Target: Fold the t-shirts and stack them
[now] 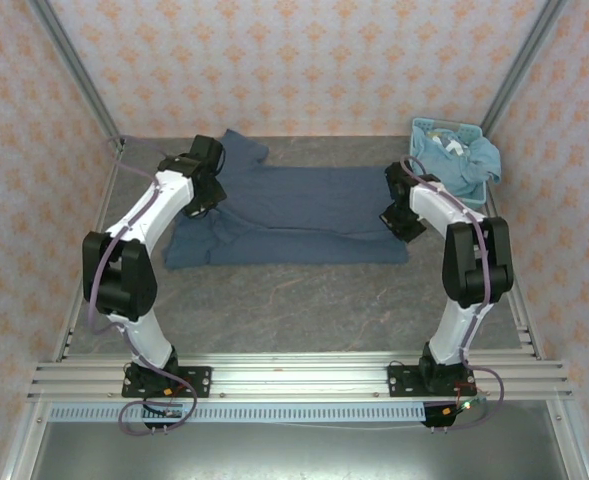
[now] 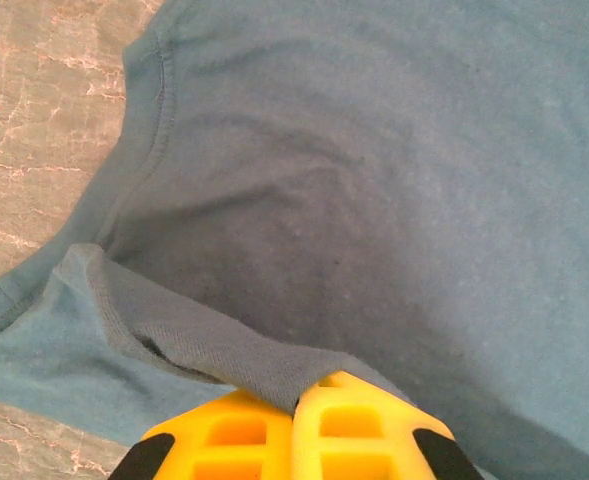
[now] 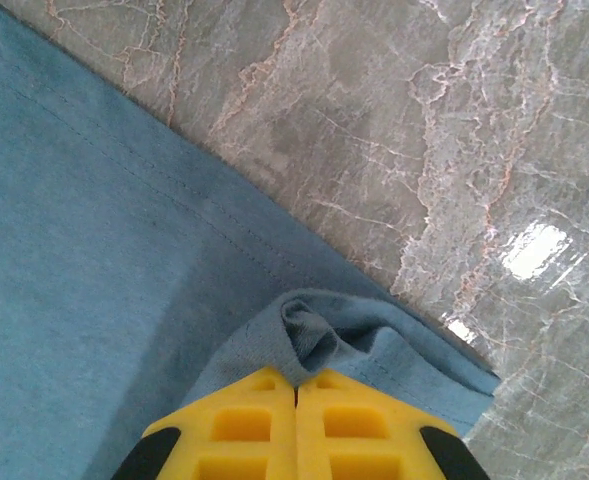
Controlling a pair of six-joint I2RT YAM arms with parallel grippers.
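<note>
Rail [image 1: 294,375] nearest, both arm bases bolted on it. Dark shirt [image 1: 294,215] lies spread flat on table [image 1: 304,310], beyond the rail. Left gripper [image 2: 296,400] at shirt's left end, by a stitched hem: yellow fingers pressed together, pinching a raised fold of cloth. Right gripper [image 3: 296,385] at shirt's right end, by a corner: fingers together, pinching bunched hem. Basket [image 1: 469,126] right of and beyond shirt; lighter shirts [image 1: 464,165] heaped in it, spilling over rim.
</note>
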